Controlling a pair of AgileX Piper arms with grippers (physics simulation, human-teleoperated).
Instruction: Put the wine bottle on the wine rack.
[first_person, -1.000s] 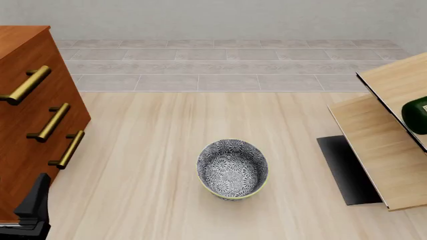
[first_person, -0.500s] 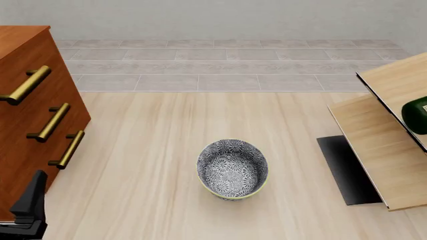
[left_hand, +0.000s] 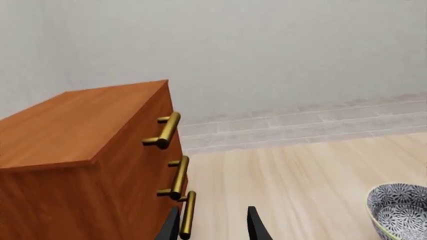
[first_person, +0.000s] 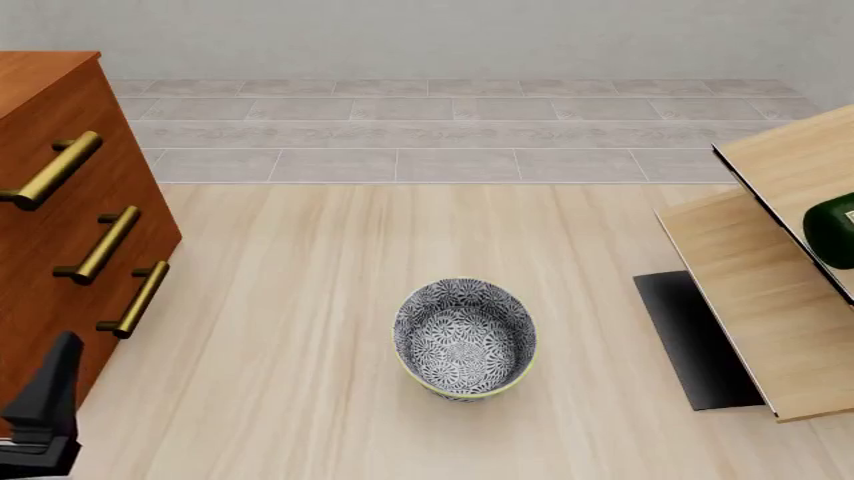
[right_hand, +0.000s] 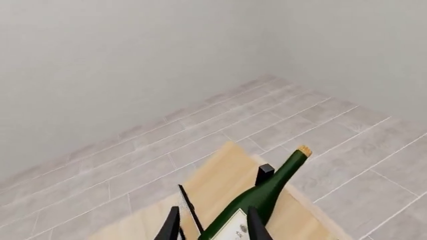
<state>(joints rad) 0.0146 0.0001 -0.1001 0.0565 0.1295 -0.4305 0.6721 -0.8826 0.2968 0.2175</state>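
Note:
The dark green wine bottle (right_hand: 267, 187) with a tan cork lies tilted on the pale-wood wine rack (right_hand: 220, 180). In the front view only a bit of its green glass (first_person: 834, 230) shows at the right edge, on the rack (first_person: 761, 290). My right gripper (right_hand: 213, 227) is open just behind the bottle's labelled body, with its fingers on either side; it is out of the front view. My left gripper (left_hand: 213, 227) is open and empty. It sits at the near left corner of the front view (first_person: 40, 420), beside the cabinet.
A reddish-brown drawer cabinet (first_person: 54, 200) with brass handles stands at the left, close to my left gripper (left_hand: 80, 125). A blue-white patterned bowl (first_person: 465, 338) sits mid-table and shows in the left wrist view (left_hand: 400, 210). The rack's black base (first_person: 687, 335) lies on the table at the right.
My left gripper has moved slightly left and up in the front view. The bowl, rack and bottle have not moved.

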